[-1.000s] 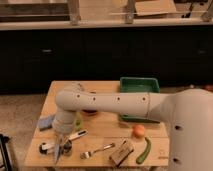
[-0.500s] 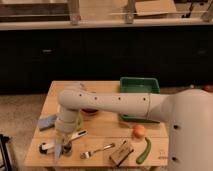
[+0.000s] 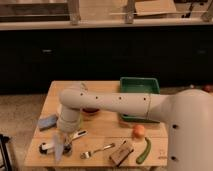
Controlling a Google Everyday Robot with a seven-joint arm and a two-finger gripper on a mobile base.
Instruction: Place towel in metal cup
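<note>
While the pincer (image 3: 61,145) hangs low at 7 o'clock on the desk (image 3: 102,127), it is opening beside the cup (image 3: 71,138).

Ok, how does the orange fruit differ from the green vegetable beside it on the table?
The orange fruit is round and compact; the green vegetable is long, slim and curved. The fruit is orange, the vegetable green. The fruit lies nearer the green tray, the vegetable nearer the front edge of the table. Both rest at the table's right front, far from the end effector, which is low over the left front.
</note>
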